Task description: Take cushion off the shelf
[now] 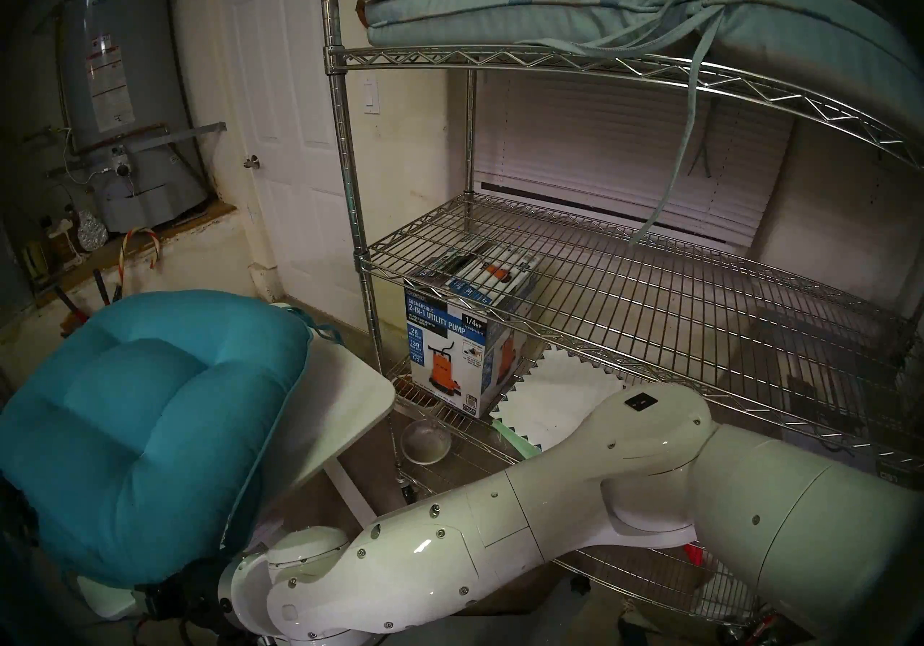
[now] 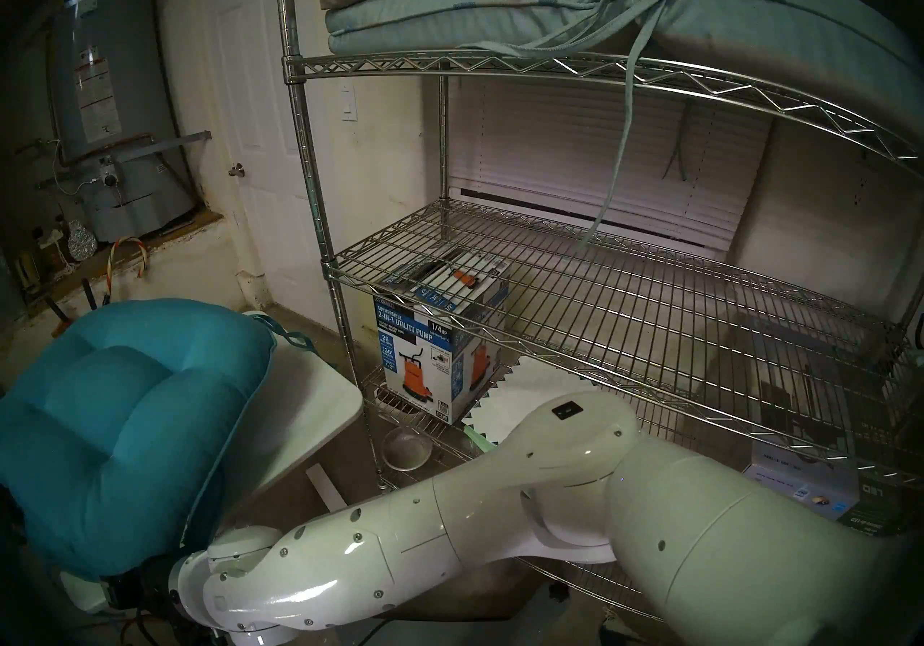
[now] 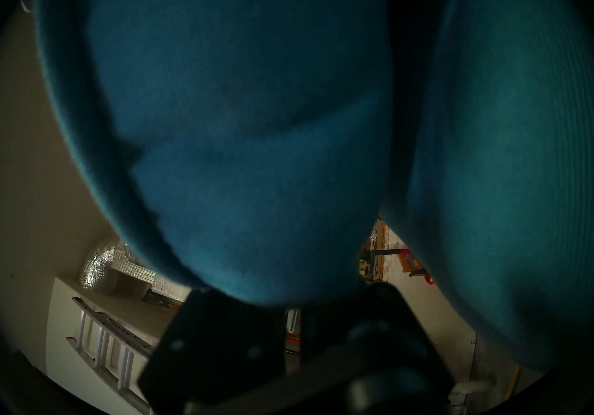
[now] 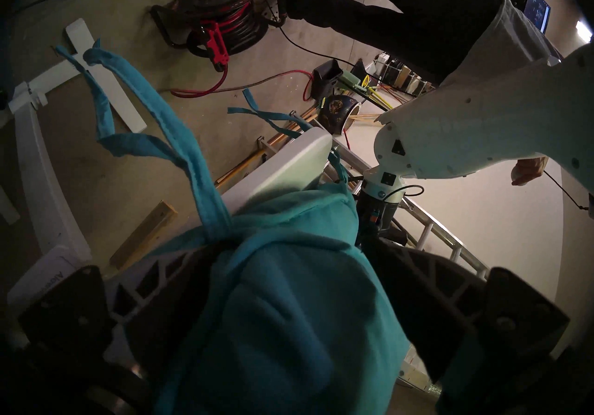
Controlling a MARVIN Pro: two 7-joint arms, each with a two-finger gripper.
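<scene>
Already the one tufted teal fabric cushion (image 1: 150, 420) is lying off the tall chrome wire shelf (image 1: 625, 300), draped over the small white counter (image 1: 350, 395), so I judge the set-down step is finishing. The left tool (image 3: 289, 324) is clenching the cushion's near edge, while the right tool (image 4: 289, 324) is standing wide with cloth between its jaws, seemingly released. Next, both should let go and withdraw; three folded cushions (image 1: 525, 4) are sitting on the top tier.
</scene>
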